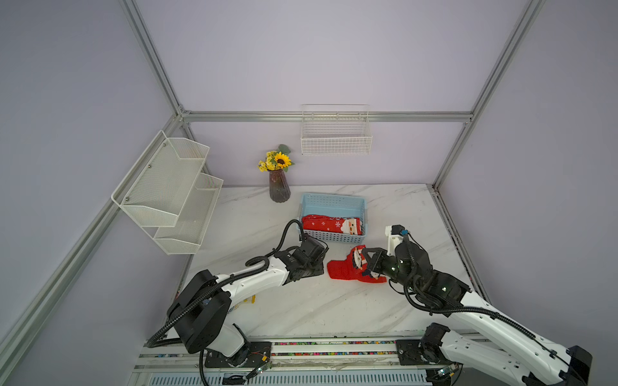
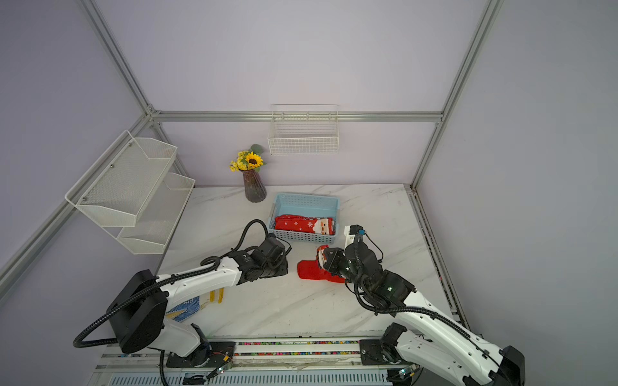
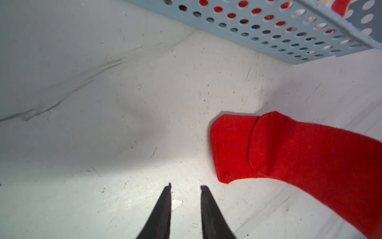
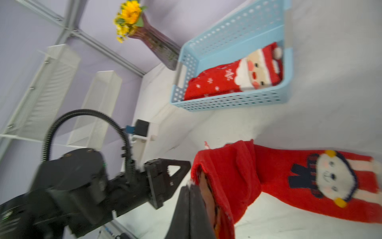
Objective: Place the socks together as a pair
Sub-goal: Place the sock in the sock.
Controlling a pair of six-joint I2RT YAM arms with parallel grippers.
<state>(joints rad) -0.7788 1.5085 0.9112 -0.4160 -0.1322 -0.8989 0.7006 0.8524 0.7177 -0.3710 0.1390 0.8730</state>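
Two red socks (image 1: 341, 271) (image 2: 309, 271) lie overlapped on the marble table, their toes (image 3: 268, 144) stacked. One shows a bear figure (image 4: 328, 178) and lies flat. The other sock's cuff (image 4: 225, 165), with a bear figure (image 1: 357, 259), is lifted off the table, and my right gripper (image 4: 189, 186) (image 1: 366, 264) is shut on its edge. My left gripper (image 3: 185, 186) (image 1: 319, 267) hovers beside the toes with its fingers apart and nothing between them. Red Santa socks (image 1: 331, 224) (image 4: 227, 80) lie in the blue basket (image 1: 334, 200).
The blue basket (image 3: 289, 41) (image 4: 227, 103) stands just behind both grippers. A vase of sunflowers (image 1: 279, 187) is at the back. A white mesh rack (image 1: 167, 187) and a wire wall basket (image 1: 336, 140) hang on the walls. A blue-dotted glove (image 2: 187, 309) lies under the left arm.
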